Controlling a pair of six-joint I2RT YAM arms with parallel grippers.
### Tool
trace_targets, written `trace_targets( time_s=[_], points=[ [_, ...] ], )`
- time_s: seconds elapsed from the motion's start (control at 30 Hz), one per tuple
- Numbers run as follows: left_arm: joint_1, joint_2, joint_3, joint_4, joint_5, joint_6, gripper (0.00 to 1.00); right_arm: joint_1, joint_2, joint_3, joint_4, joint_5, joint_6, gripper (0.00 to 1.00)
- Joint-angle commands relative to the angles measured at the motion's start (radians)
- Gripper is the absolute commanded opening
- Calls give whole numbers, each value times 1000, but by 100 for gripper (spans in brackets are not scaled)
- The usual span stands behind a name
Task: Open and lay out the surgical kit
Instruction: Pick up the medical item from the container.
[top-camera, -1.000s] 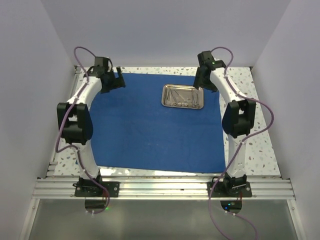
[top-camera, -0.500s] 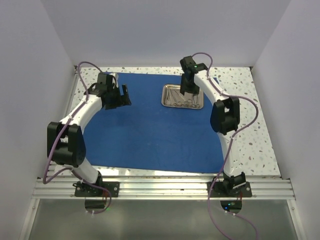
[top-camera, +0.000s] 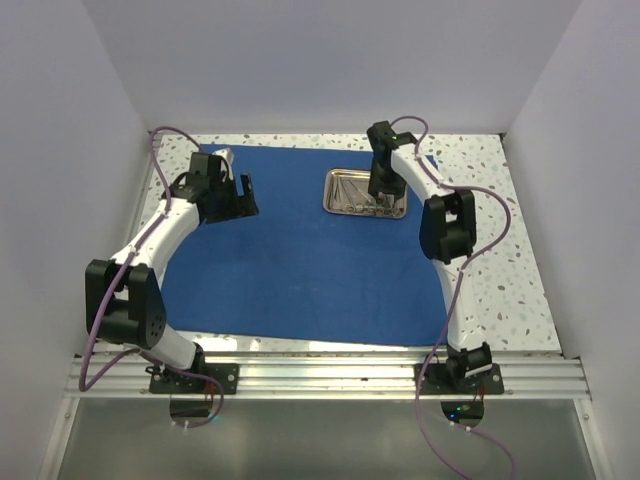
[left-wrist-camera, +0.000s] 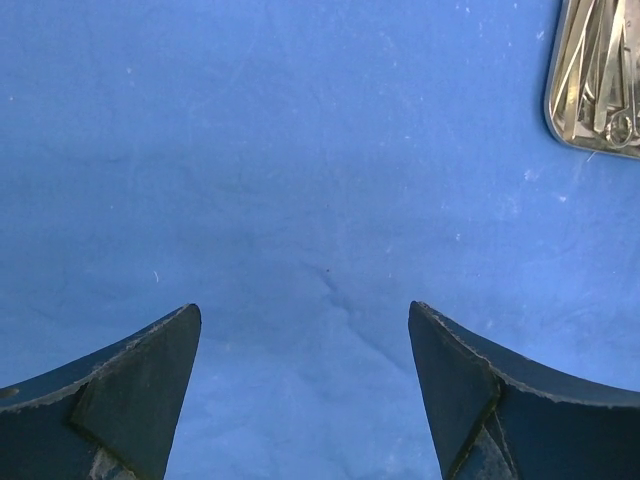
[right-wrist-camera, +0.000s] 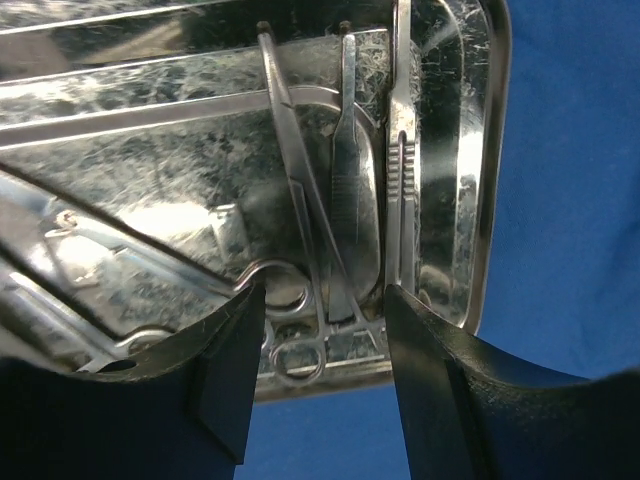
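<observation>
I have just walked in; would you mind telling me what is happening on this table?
Two robot arms are partway through laying things out. The blue cloth lies spread flat, with the steel tray on its far right part, instruments inside. The right gripper is down over the tray, jaws apart on either side of the ring-handled forceps and tweezers, gripping nothing yet. The left gripper hangs open above bare cloth.

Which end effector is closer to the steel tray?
Right. The right end effector is over the steel tray; the left end effector hovers over the blue cloth, to its left.
</observation>
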Motion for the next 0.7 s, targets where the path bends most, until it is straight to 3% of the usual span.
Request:
trace_targets(
  time_s=[0.0,0.13,0.27,0.47,0.6,0.67],
  points=[
    [4,-31,9,-9,-12,26,88,-17,41,22,1,6,9,55],
    [4,-26,19,-21,-20,31,88,-23,63,2,15,2,9,47],
    [4,-20,32,-39,-29,37,88,-28,79,-24,23,-8,13,30],
    [4,-20,71,-76,-52,63,88,-29,70,-150,84,-43,44,24],
    [4,-23,85,-95,-72,80,88,-28,70,-196,110,-75,62,1],
    [4,-26,85,-96,-74,83,88,-29,58,-195,110,-84,64,0]
  ],
)
